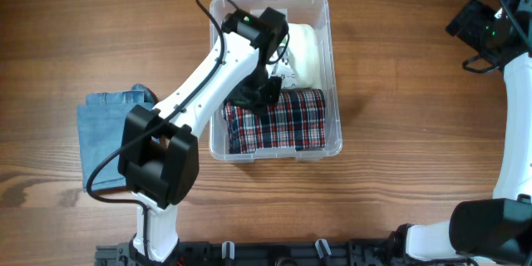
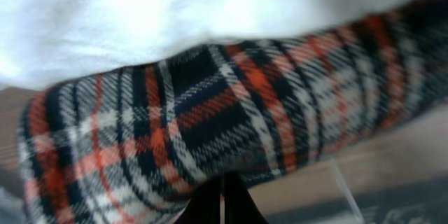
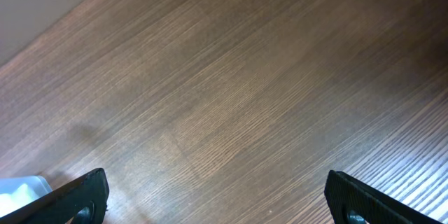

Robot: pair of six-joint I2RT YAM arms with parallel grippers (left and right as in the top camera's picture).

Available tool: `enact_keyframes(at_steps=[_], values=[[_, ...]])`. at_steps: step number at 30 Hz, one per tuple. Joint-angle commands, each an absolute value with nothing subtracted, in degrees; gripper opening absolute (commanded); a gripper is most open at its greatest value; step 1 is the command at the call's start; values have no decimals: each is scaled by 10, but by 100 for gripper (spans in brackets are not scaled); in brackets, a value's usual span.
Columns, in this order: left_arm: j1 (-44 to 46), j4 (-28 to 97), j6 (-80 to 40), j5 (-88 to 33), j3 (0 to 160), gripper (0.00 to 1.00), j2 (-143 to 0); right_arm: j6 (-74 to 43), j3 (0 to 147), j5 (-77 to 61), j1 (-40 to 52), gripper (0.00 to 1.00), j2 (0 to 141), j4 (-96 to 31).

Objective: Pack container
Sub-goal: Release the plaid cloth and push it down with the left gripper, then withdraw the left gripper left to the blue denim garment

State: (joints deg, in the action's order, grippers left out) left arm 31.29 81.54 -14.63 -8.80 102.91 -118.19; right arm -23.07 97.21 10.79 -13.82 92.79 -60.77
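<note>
A brown wood-grain table (image 1: 399, 91) fills the overhead view. The container (image 1: 336, 91) stands near its middle, and the left gripper (image 1: 264, 93) reaches down inside it, over the plaid cloth (image 1: 287, 125) that lies beside a white cloth (image 1: 306, 46). Folded denim (image 1: 104, 129) lies left of the container. Only the left wrist view shows the fingers pressed together at the plaid's edge; whether fabric is pinched I cannot tell. The right gripper (image 3: 217, 196), well right of the container, gapes wide over bare wood.
</note>
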Motion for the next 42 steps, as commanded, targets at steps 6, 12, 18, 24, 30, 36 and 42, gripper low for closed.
enact_keyframes(at_steps=[6,12,18,24,30,36,42], values=[[273,719,-176,-78,939,8,-1180,-226,970,120,-141,100,934,-606],[267,707,-151,-74,948,7,-1173,-226,970,120,-141,100,934,-606],[268,734,-141,-74,1001,10,-1140,-226,970,120,-141,100,934,-606],[258,737,-141,-74,1025,42,-1076,-226,970,120,-141,100,934,-606],[189,744,-143,-74,1025,89,-1006,-226,970,120,-141,100,934,-606],[66,804,-159,-55,1025,99,-962,-226,970,120,-141,100,934,-606],[-63,885,-159,-37,1014,100,-964,-226,970,120,-141,100,934,-606]])
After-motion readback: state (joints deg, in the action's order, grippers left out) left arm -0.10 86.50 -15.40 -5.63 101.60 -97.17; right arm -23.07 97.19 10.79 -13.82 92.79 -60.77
